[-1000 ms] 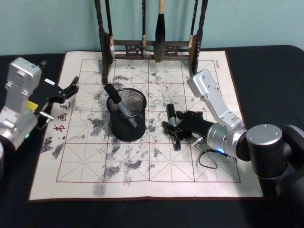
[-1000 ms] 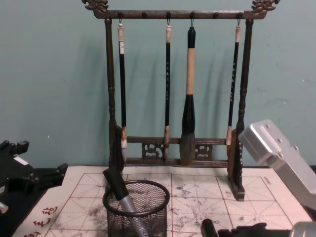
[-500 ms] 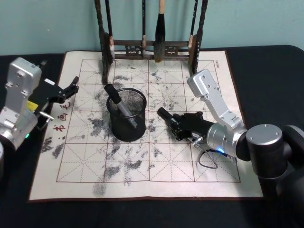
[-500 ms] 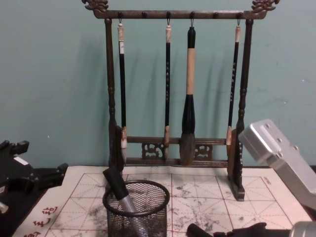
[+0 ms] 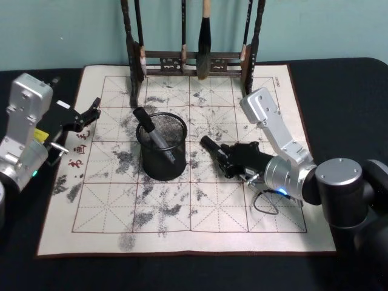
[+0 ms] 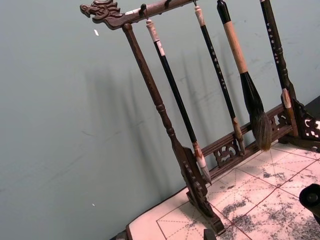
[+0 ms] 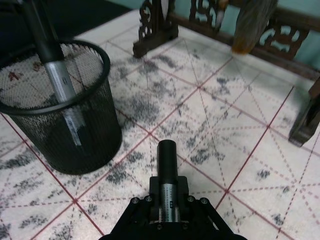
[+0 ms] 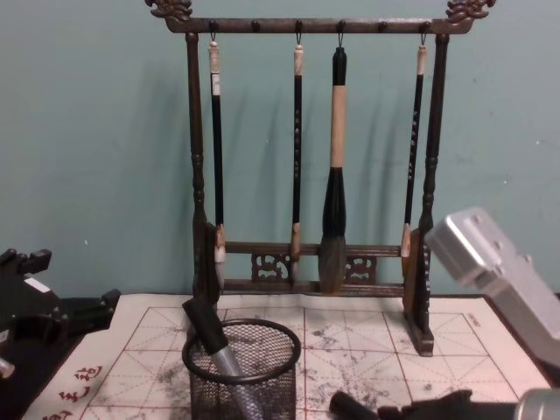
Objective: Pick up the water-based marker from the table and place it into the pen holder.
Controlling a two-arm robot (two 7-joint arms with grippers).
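A dark marker (image 5: 211, 147) is held in my right gripper (image 5: 225, 159), which is shut on its barrel just right of the black mesh pen holder (image 5: 162, 159). In the right wrist view the marker (image 7: 167, 155) sticks out from between the fingers, capped end toward the pen holder (image 7: 65, 125), a short gap away. Another marker (image 5: 153, 134) leans inside the holder. In the chest view the held marker's end (image 8: 344, 406) shows low, right of the pen holder (image 8: 245, 372). My left gripper (image 5: 91, 111) is parked open at the mat's left edge.
A tall dark wooden rack (image 5: 194, 60) hung with brushes stands at the back of the white ink-stained mat (image 5: 109, 212). The dark table (image 5: 339, 91) surrounds the mat. My right forearm (image 5: 273, 130) arches over the mat's right side.
My right gripper has turned the marker from lying front-to-back on the mat to pointing at the pen holder, slightly nearer to it. The left arm has not moved.
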